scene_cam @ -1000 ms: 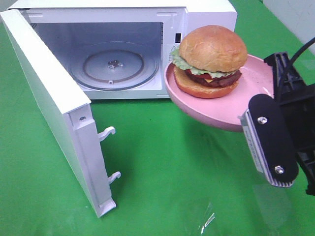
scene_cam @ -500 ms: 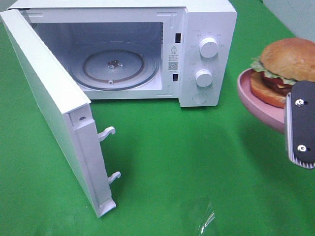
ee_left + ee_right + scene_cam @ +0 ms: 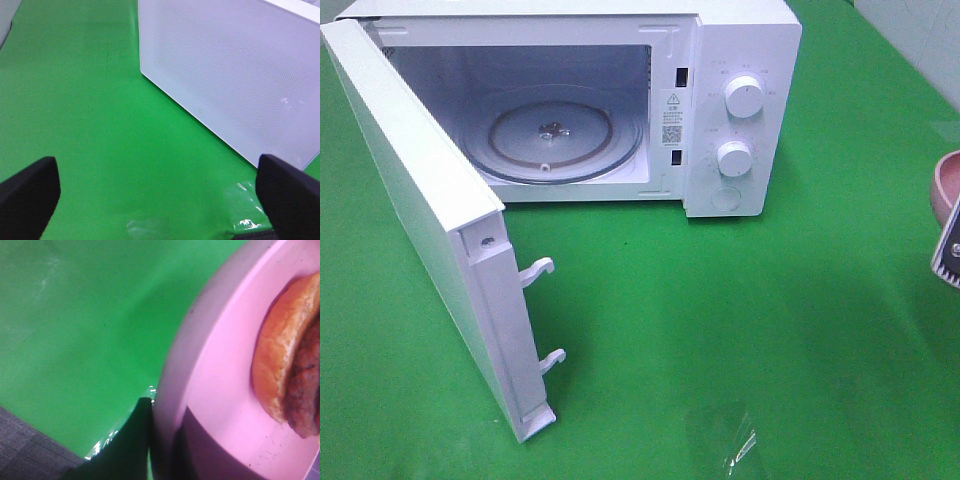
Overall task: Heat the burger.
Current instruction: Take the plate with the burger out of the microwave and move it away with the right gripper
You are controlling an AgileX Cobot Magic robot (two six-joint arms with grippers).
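Observation:
The burger point(image 3: 287, 365) lies on a pink plate point(image 3: 225, 355); the right wrist view shows its golden bun and dark patty at the frame's edge. My right gripper point(image 3: 162, 445) is shut on the plate's rim. In the exterior view only a sliver of the plate point(image 3: 946, 185) and one finger point(image 3: 950, 255) show at the right edge, and the burger is out of view there. My left gripper point(image 3: 155, 195) is open and empty over the green cloth, beside the microwave's door point(image 3: 235, 75).
The white microwave point(image 3: 740, 60) stands at the back with its door point(image 3: 430, 220) swung wide open to the left. The glass turntable point(image 3: 550, 135) inside is bare. Two knobs point(image 3: 744, 97) are on its right panel. Green cloth point(image 3: 720, 330) covers the table.
My right gripper has carried the plate and burger to the right, from in front of the microwave's knob panel to the right edge of the exterior view. The microwave has not moved.

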